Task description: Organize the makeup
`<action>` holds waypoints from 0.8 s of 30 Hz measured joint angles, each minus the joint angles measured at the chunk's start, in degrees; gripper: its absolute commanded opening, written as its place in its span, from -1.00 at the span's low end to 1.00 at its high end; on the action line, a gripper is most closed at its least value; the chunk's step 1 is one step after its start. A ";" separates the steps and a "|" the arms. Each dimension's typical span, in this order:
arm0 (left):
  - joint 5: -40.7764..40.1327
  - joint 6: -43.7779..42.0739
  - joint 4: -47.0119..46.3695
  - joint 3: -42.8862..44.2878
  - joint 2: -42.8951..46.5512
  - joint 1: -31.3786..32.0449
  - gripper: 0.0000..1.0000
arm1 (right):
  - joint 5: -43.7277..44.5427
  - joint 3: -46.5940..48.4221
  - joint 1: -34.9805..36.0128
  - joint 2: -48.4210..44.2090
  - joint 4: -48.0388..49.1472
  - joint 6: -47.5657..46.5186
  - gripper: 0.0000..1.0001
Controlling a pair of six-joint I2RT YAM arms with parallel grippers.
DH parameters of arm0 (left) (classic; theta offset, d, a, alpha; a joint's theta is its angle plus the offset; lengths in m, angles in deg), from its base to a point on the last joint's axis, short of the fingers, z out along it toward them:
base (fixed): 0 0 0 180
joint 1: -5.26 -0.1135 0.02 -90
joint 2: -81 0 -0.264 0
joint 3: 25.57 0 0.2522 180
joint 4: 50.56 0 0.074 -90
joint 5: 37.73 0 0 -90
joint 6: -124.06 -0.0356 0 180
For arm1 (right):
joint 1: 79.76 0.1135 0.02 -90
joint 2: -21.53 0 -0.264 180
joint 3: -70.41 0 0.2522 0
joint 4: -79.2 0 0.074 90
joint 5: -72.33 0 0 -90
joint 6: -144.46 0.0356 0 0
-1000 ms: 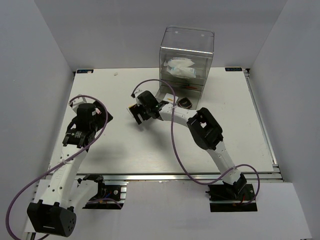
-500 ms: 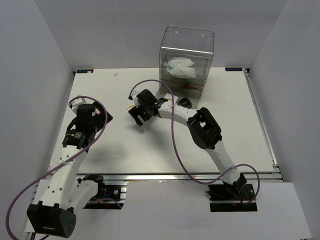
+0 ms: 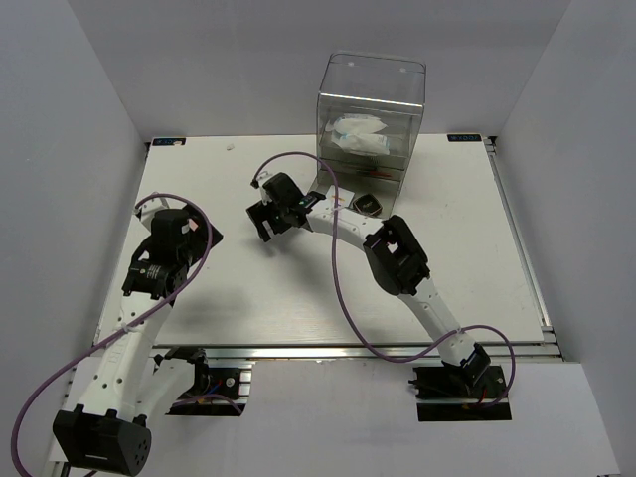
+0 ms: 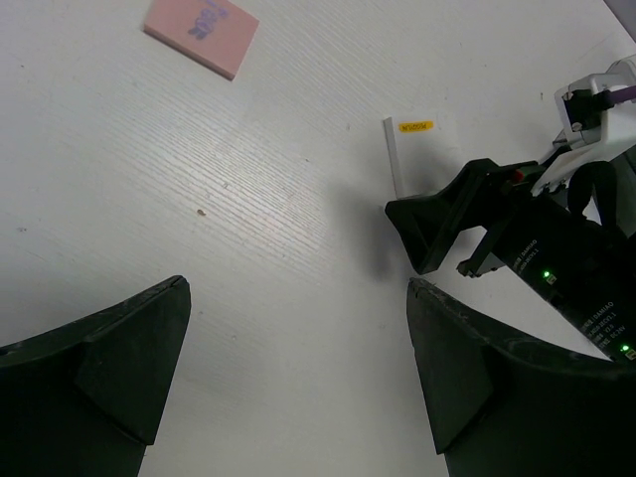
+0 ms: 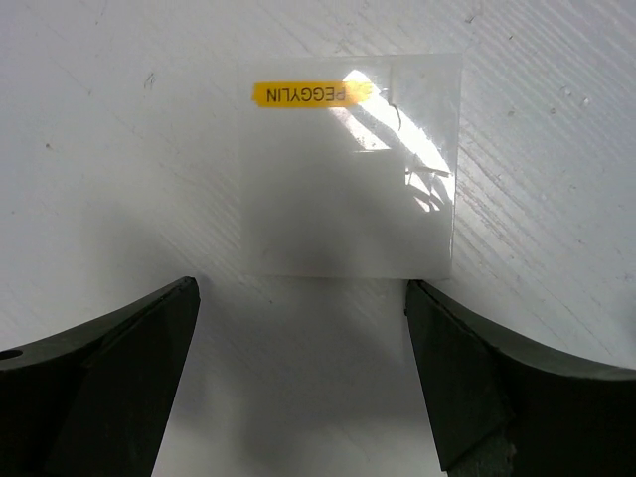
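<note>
White and glossy, the flat square with an orange mark lies on the table, at about 10 o'clock from the table centre in the top view. The right gripper hangs over it with its jaws released wide and nothing between them. In its wrist view the square sits ahead of the fingertips, toward 12 o'clock and a little to 1 o'clock.

The left gripper is also spread open and empty, waiting near 9 o'clock. Its camera sees the pink square at 11 o'clock.

I judge that the step in hand is the approach to pick this white square. It would then go toward the clear acrylic box at 12 o'clock, where crinkly packets already sit.

The next move calls for a small shift forward and to the right, so that both fingers straddle the square, and then a descent. The piece is thin and flat, so the fingers must probably reach very low at its edges. The right fingertips are already close to the table.
</note>
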 measured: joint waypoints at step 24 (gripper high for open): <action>-0.13 -0.04 -0.85 0.00 -4.22 0.00 0.96 | -2.08 1.36 -2.84 1.27 1.22 -6.32 0.79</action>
